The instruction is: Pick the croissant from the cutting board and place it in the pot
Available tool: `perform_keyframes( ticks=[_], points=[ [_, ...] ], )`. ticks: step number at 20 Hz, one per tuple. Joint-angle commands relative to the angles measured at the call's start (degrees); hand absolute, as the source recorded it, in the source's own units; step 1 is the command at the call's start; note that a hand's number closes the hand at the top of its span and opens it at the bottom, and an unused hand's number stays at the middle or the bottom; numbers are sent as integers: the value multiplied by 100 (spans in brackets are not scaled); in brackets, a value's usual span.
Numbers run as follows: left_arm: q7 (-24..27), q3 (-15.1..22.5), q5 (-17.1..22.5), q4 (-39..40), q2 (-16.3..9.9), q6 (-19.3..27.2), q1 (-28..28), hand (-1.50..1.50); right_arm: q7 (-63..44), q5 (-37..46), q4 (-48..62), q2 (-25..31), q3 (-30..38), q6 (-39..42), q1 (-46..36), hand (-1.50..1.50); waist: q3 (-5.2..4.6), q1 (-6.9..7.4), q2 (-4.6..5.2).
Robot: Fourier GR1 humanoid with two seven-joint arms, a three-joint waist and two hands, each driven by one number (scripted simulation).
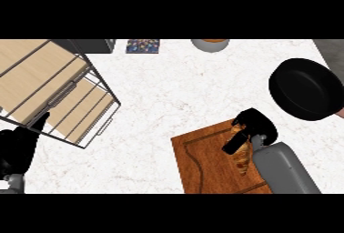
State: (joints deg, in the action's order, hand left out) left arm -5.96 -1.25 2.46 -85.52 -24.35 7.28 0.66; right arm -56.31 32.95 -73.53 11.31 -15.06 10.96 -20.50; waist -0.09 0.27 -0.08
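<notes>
- We are looking down on the white marbled counter (168, 91), the largest thing here; it is carrying everything else, so the whole carry can be happening above one surface.
- We are noting the wire rack over pale wooden drawers (53, 86) at the far left, well apart from the work area and probably not mattering to this task.
- We are logging the cutting board (201, 159) at lower centre-right. It is sitting right in front of the right forearm, which is likely why that arm is taking the pick.
- We are seeing the black pot (306, 88) up and to the right of the board, near but not touching it, mouth open upward. That is leaving a short up-and-right path for the transfer, in our judgement.
- We are finding the left hand (19, 145) at the lower left edge, fingers relaxed and holding nothing, resting clear of the action.
- We are watching the right hand (252, 129) bearing down on the board's upper right part, fingers curling round the far end of the croissant.
- We are recording the croissant (242, 159) lying on the board, its tail showing below the hand; whether it is lifting off yet, we cannot tell.
</notes>
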Motion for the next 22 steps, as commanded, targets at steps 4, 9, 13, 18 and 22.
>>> perform_keyframes(
  ticks=[4,9,13,18,22],
  points=[
    [83,226,-149,-207,287,116,119,0,1381,226,-9,318,-640,743,-1068,150,11,141,15],
    [-258,43,-134,-248,121,23,35,0,1476,1095,-424,599,-878,210,-1040,150,11,-3,-12],
    [-94,-192,10,71,-14,-135,-49,0,662,1747,-1180,665,-964,123,-1582,150,2,-85,-44],
    [-273,-80,-73,-192,83,-69,-14,0,334,2516,-1796,1119,-669,-323,-1863,150,9,-85,-38],
    [163,7,-308,-120,284,41,243,0,424,2315,-2146,1060,-40,-615,-1745,150,9,-40,-7]
  ],
)
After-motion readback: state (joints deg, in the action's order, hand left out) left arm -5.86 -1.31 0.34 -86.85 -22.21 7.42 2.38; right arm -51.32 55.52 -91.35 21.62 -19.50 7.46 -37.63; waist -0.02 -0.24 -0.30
